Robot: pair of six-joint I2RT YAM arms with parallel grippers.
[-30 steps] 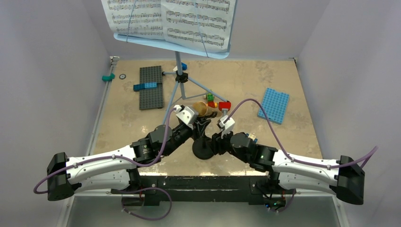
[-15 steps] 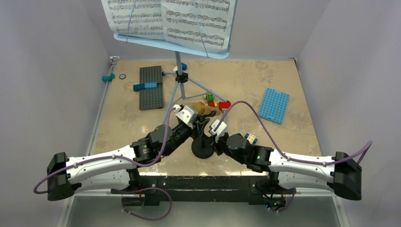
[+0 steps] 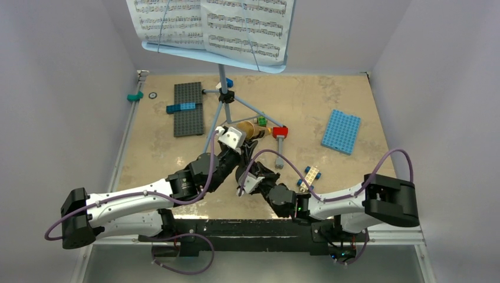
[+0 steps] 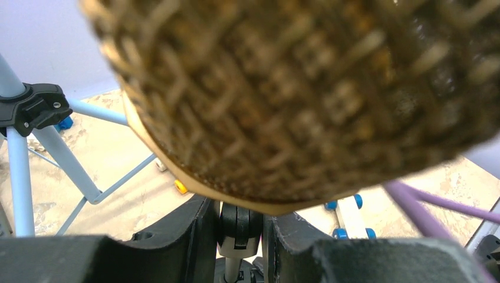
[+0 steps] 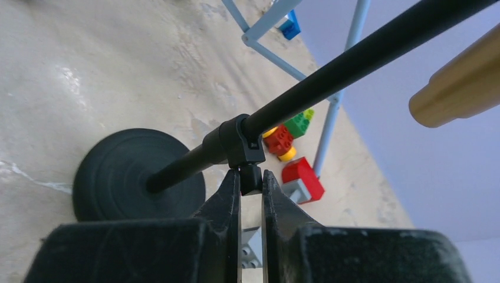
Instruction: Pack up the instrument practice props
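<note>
Music stand, the biggest of the props, stands unfolded on its tripod at the far side of the table, with the sheet music spread on its shelf; neither has been packed, and the judgement is that they are left for later because both arms are busy with smaller gear. Nearer the arms, between them, is the mic stand, its round base down on the table and its thin pole rising toward the music stand's legs. The microphone sits at the top of that pole, its woven head filling the left wrist view and its gold handle showing at the edge of the right wrist view. The left gripper reaches in just under the head, its fingers drawn narrow on the clip that carries the microphone, most likely to steady the top so the pole cannot swing or tip. The right gripper comes in low from the other side, fingers nearly together and pinching the small knob under the collar on the pole; that hold suits loosening the joint so the stand can be shortened or folded. Coloured bricks lie just beyond, apart from both grippers and no part of the job.
</note>
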